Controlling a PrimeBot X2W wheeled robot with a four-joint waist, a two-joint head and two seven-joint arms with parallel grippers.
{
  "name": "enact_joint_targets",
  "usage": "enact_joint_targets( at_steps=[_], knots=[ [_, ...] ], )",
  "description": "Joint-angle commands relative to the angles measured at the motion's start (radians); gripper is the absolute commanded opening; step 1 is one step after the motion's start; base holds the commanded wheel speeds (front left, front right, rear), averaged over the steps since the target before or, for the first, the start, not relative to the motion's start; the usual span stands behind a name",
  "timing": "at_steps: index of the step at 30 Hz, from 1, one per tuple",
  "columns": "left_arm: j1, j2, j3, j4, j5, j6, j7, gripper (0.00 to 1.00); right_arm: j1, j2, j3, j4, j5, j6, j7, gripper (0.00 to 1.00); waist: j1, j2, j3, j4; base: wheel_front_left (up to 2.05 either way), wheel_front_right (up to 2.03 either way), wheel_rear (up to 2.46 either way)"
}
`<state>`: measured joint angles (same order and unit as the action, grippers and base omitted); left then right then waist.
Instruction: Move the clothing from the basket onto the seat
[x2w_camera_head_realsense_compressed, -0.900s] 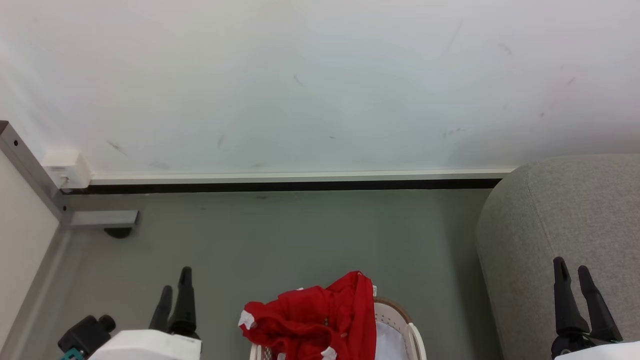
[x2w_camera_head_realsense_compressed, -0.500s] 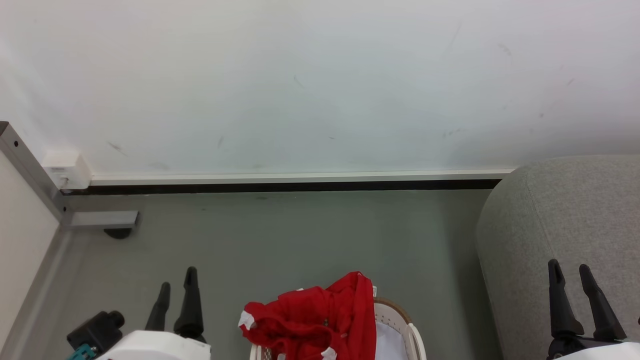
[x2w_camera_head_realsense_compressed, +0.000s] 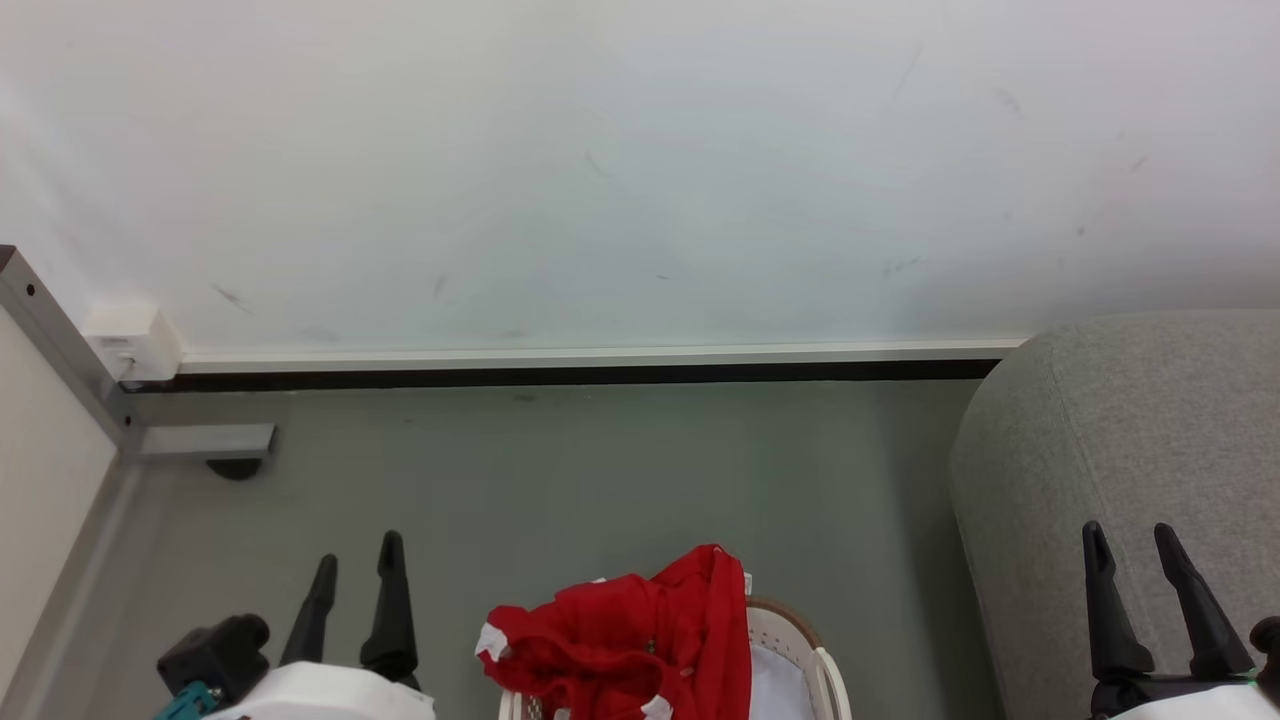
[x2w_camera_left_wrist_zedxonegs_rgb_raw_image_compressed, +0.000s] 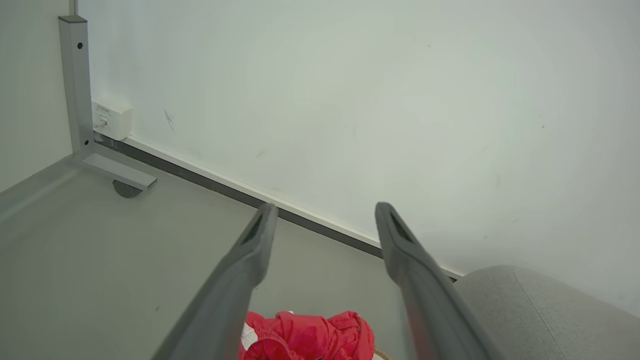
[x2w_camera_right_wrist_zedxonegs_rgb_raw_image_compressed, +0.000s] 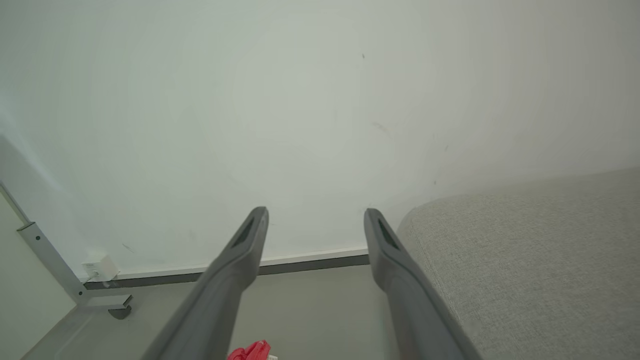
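Two empty grippers stand open in head view, left gripper (x2w_camera_head_realsense_compressed: 357, 552) over floor (x2w_camera_head_realsense_compressed: 600, 480), right gripper (x2w_camera_head_realsense_compressed: 1130, 535) before seat (x2w_camera_head_realsense_compressed: 1130, 420), clothing (x2w_camera_head_realsense_compressed: 620, 635) heaped in basket (x2w_camera_head_realsense_compressed: 830, 680) between them; left wrist view: fingers (x2w_camera_left_wrist_zedxonegs_rgb_raw_image_compressed: 400, 240) spread above clothing; right wrist view: fingers (x2w_camera_right_wrist_zedxonegs_rgb_raw_image_compressed: 380, 240) spread beside seat.

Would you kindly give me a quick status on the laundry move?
Left gripper open, empty. Right gripper open, empty. Clothing heaped in basket. Nothing between basket and seat.
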<state>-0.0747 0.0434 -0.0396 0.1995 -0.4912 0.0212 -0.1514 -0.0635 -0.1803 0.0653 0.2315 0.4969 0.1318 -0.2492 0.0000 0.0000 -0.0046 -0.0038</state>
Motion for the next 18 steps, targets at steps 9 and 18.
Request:
enact_joint_targets(
  at_steps=[9, 18],
  knots=[
    [-0.006, 0.010, 0.002, 0.006, 0.118, 0.002, -0.032, 1.00, -0.011, 0.020, -0.033, 0.001, -0.132, -0.001, -0.008, 1.00, 0.0000, 0.0000, 0.000, -0.001, 0.00, 0.00, 0.00],
    [-0.001, 0.010, -0.001, 0.026, 0.202, -0.001, -0.051, 1.00, -0.004, 0.038, -0.055, 0.001, -0.223, -0.001, -0.009, 1.00, 0.0000, 0.0000, -0.001, -0.001, 0.00, 0.00, 0.00]
  ],
)
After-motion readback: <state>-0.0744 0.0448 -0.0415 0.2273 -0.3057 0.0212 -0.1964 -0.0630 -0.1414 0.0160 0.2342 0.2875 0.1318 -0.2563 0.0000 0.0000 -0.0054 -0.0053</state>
